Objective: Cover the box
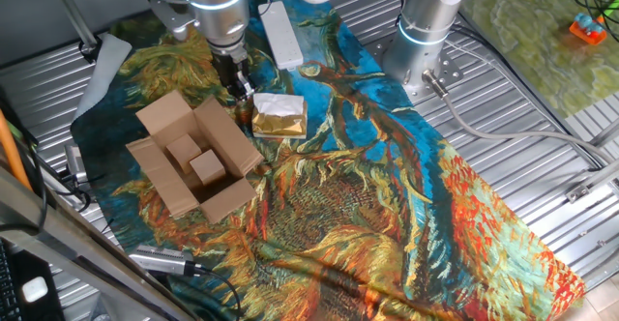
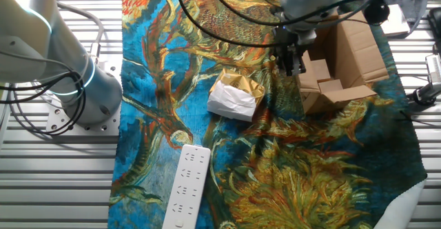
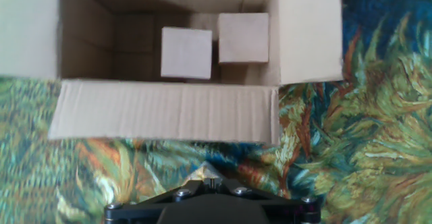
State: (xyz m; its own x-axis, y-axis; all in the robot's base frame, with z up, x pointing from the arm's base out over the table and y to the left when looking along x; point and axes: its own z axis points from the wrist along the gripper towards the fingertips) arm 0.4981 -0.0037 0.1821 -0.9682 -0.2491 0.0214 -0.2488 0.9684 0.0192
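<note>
The box point(image 1: 164, 116) is a brown cardboard carton standing open on the patterned cloth, with its four flaps spread outward. Two small cardboard cubes point(image 1: 205, 166) sit inside it. In the hand view the near flap point(image 3: 162, 113) lies folded out toward me, with the cubes point(image 3: 186, 52) behind it in the box's cavity. My gripper point(image 1: 239, 94) hangs just beside the box, between it and the gold packet, well above the cloth. Its fingers meet at the tip point(image 3: 211, 178) with nothing between them. The other fixed view shows the gripper point(image 2: 291, 67) just left of the box point(image 2: 358, 43).
A gold-and-white packet point(image 1: 279, 116) lies on the cloth close to the gripper. A white power strip point(image 1: 282, 33) lies farther back. A second robot base point(image 1: 426, 31) stands at the cloth's edge. Cables and tools lie along the front of the metal table.
</note>
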